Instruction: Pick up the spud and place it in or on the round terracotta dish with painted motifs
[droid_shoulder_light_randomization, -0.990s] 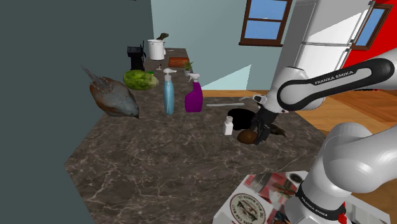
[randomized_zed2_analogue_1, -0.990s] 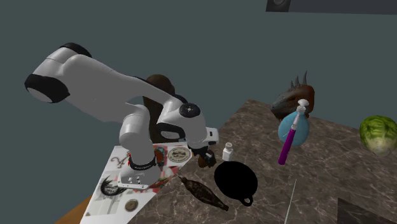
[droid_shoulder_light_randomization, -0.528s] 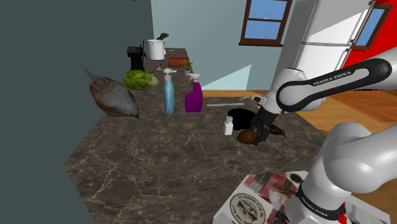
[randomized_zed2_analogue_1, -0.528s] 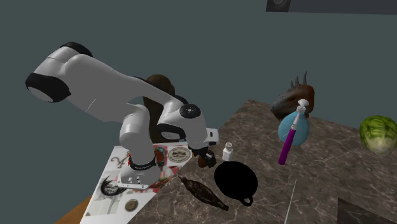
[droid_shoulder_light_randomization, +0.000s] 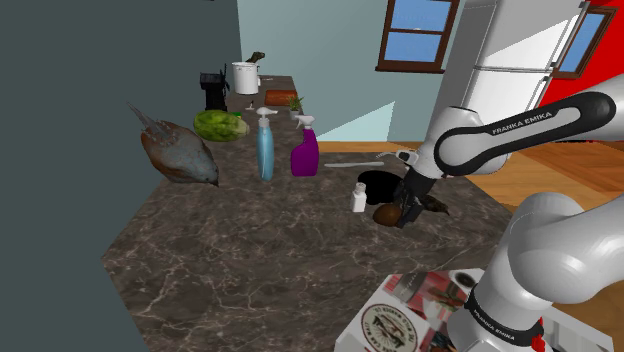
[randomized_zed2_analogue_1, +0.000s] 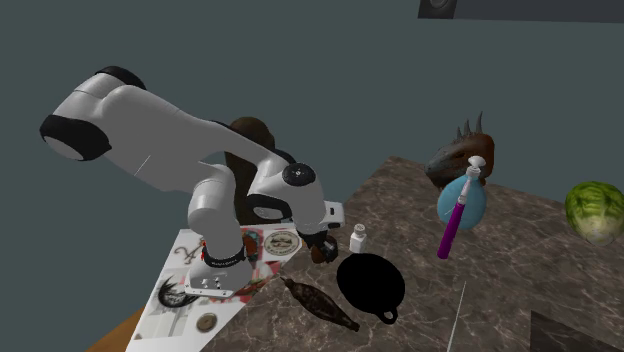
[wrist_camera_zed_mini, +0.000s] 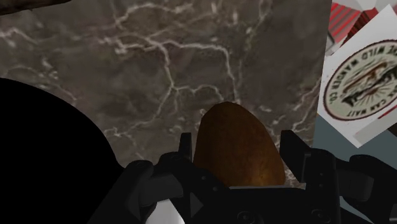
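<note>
Tabletop (droid_shoulder_light_randomization: 250, 250): dark marble slab with pale veins.

Far end: green cabbage head (droid_shoulder_light_randomization: 220, 125), grey-brown bird figure (droid_shoulder_light_randomization: 178, 153), tall blue spray bottle (droid_shoulder_light_randomization: 265, 147) and purple spray bottle (droid_shoulder_light_randomization: 305, 152) standing side by side.

Near the arm: small white capped bottle (droid_shoulder_light_randomization: 359, 198) upright, just beside the flat round black dish (droid_shoulder_light_randomization: 376, 183), which has a small loop at its rim. A dark brown, long, shrivelled pod-like object (randomized_zed2_analogue_1: 318, 300) lies just beyond the dish, on the arm's side.

Brown oval potato (droid_shoulder_light_randomization: 386, 214) rests on the tabletop close to the white bottle and to the dish's edge, near the stand's printed box top (wrist_camera_zed_mini: 356, 83).

Black fingers (wrist_camera_zed_mini: 294, 149) are down at tabletop level, spread apart, one on each flank of the potato (wrist_camera_zed_mini: 232, 137). Each is close against it. A thin strip of marble shows beside one finger. No clasp; potato not lifted. Nothing lies between the fingers and the potato. The dish (wrist_camera_zed_mini: 44, 146) sits right alongside.
</note>
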